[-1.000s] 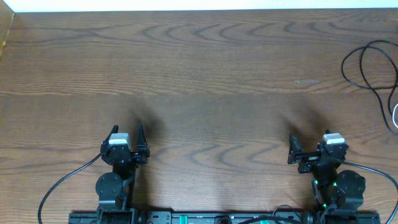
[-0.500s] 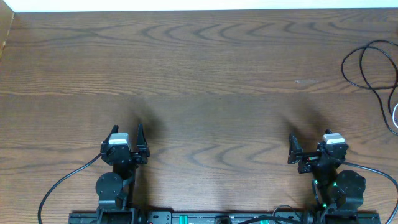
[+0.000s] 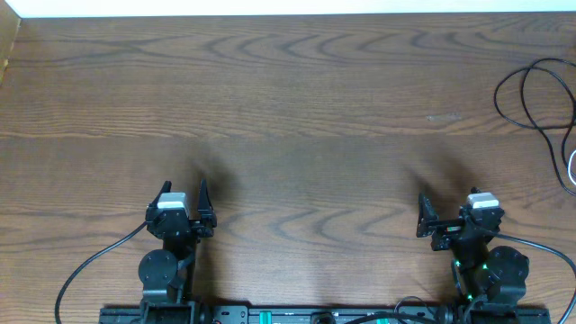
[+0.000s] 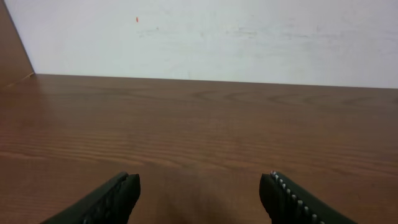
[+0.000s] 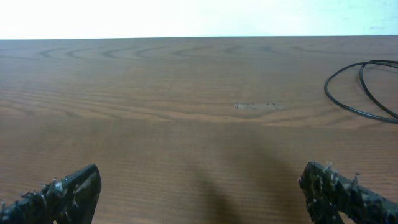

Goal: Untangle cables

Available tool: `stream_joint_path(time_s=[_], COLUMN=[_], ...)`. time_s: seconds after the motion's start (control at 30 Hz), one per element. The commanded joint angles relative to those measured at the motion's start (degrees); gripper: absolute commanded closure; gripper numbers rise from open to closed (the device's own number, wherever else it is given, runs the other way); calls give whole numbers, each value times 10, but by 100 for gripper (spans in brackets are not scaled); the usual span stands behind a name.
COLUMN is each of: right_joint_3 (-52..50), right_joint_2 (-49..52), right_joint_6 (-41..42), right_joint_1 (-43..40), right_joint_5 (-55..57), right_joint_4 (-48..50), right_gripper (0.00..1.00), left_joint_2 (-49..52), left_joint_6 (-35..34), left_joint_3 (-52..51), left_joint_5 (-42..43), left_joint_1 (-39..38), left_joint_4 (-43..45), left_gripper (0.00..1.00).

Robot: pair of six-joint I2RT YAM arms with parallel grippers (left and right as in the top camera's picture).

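My left gripper [image 3: 183, 193] stands with its jaws spread wide and nothing between them; in the left wrist view [image 4: 200, 186] its two dark fingertips [image 4: 122, 188] frame only bare wood. My right gripper [image 3: 450, 216] is likewise parted wide and carries nothing, and its wrist view [image 5: 200, 180] shows the ridged fingertips [image 5: 79, 185] low at either side with plain tabletop between. Both grippers sit near the front edge of the table [image 3: 288, 108], well apart from each other, left arm on the left and right arm on the right, each hovering over or close to the wood; neither touches it. A thicker black wire [image 3: 90, 261] curves from my left gripper toward the front edge. Beyond my left fingers the brown wood runs back to a pale wall [image 4: 199, 31]. Ahead of my right fingers a small pale scuff [image 5: 258, 106] marks the grain, seen from overhead too [image 3: 443, 117]. The cables lie far to the right, well apart from both grippers: a black cable [image 3: 497, 94] loops in thin curves at the table's right edge, partly cut off by the frame, and my right wrist camera catches the same loop [image 5: 327, 93] past the scuff. Just below it overhead, a white cable [image 3: 571, 166] shows as a short sliver at the very edge.
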Motion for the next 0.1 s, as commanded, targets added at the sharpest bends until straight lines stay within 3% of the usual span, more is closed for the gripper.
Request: stream_joint_path(time_s=[0.0,0.07], right_joint_3=[-2,-2], right_joint_2=[-3,-3], right_joint_6=[5,5], right_joint_1=[5,5], right_joint_5=[4,4], right_joint_4=[1,1], right_gripper=[1,1], left_joint_2=[-3,-3], left_joint_6=[-1,-1], left_joint_3=[-4,-4], left_joint_5=[-27,-27], left_joint_1=[-2,-2], left_joint_4=[-30,-30], left_gripper=[33,33])
